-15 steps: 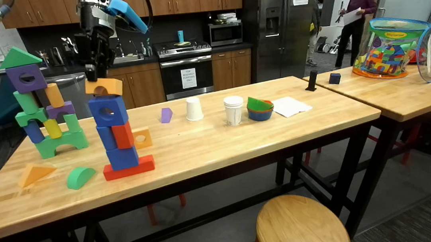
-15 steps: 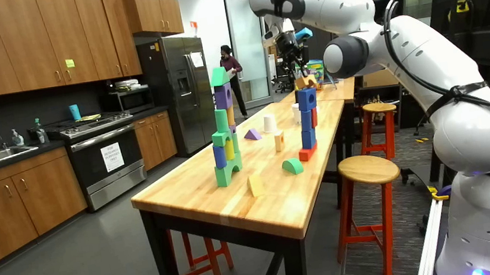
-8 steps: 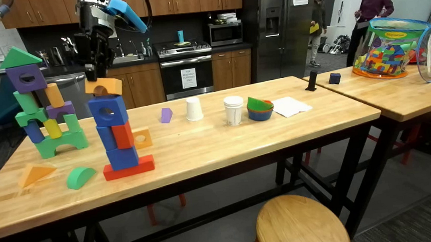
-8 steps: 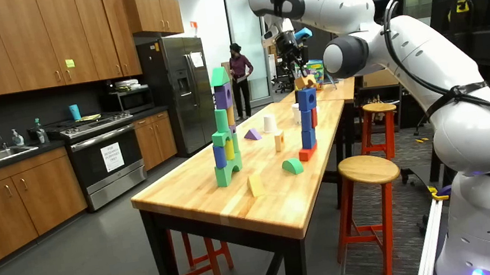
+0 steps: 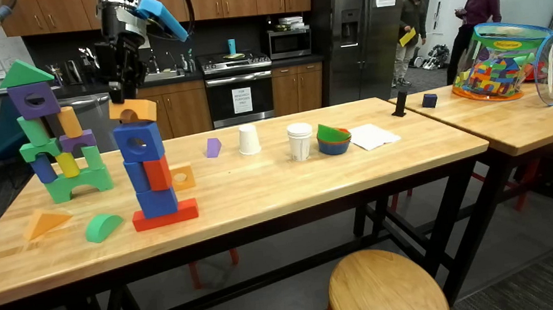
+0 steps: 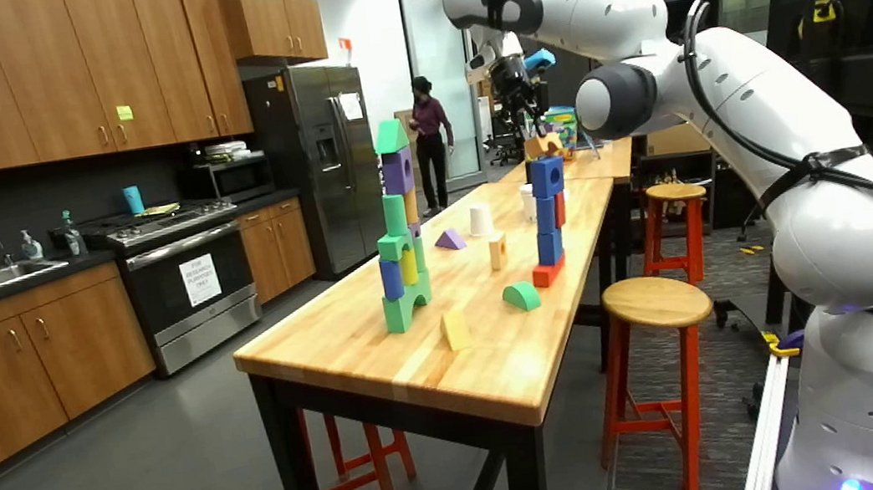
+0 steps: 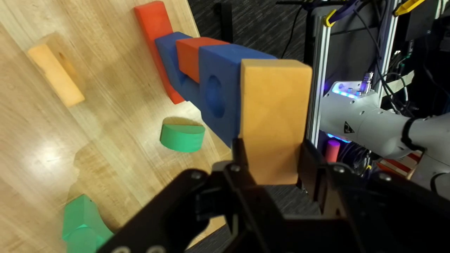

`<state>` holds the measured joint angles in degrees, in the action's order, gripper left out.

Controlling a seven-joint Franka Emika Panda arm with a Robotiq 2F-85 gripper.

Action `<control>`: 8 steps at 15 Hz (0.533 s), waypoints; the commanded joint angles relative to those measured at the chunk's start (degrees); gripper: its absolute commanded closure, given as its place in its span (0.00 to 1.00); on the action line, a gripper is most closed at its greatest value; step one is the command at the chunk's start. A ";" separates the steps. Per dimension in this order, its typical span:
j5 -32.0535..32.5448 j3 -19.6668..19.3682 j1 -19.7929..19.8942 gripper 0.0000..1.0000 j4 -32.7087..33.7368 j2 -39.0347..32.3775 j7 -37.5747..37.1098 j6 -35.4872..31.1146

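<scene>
In the wrist view, the pincer (image 7: 272,154) appears to be grasping the orange block (image 7: 276,105), with a dark finger (image 7: 314,163) against each of two opposite sides, toward one end. A blue block (image 7: 228,84) with a round hole tops the stack (image 7: 191,56) below. The matte orange block looks like foam: I judge it light, faintly springy, not slippery and hard to break. Those flat sides offer the best hold; a pinch nearer the middle would probably resist pivoting better.

In an exterior view, the orange block is directly over the stack, touching the blue block or just above it; I cannot tell which. Farther along the surface (image 5: 259,187) stand an upturned cup (image 5: 248,140) and a paper cup (image 5: 300,145) whose inside is hidden. Near that, a blue bowl (image 5: 333,147) holds a tilted green piece (image 5: 328,134). A clear-sided bin (image 5: 506,44) holds many coloured blocks (image 5: 494,75).

In an exterior view, the bin shows partly beyond the pincer; the steel sink's (image 6: 3,281) contents are unclear.
</scene>
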<state>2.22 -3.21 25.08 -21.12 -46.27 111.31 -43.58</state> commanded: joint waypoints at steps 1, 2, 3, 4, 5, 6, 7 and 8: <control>0.42 0.02 -0.40 0.85 -0.84 1.34 -0.54 -0.41; 0.41 0.02 -0.38 0.85 -0.84 1.34 -0.57 -0.41; 0.33 0.06 -0.31 0.85 -0.89 1.37 -0.58 -0.27; 0.26 0.07 -0.27 0.85 -0.93 1.41 -0.73 -0.11; 0.11 0.21 0.02 0.35 -1.19 0.69 -0.14 -0.47; 0.11 0.21 0.05 0.59 -0.89 0.45 -0.13 -0.29; 0.10 0.22 0.10 0.55 0.31 -0.32 -0.11 0.28; 0.08 0.23 0.16 0.49 1.74 -1.23 -0.08 0.98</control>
<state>2.22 -3.21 25.15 -21.55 -46.33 111.32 -43.59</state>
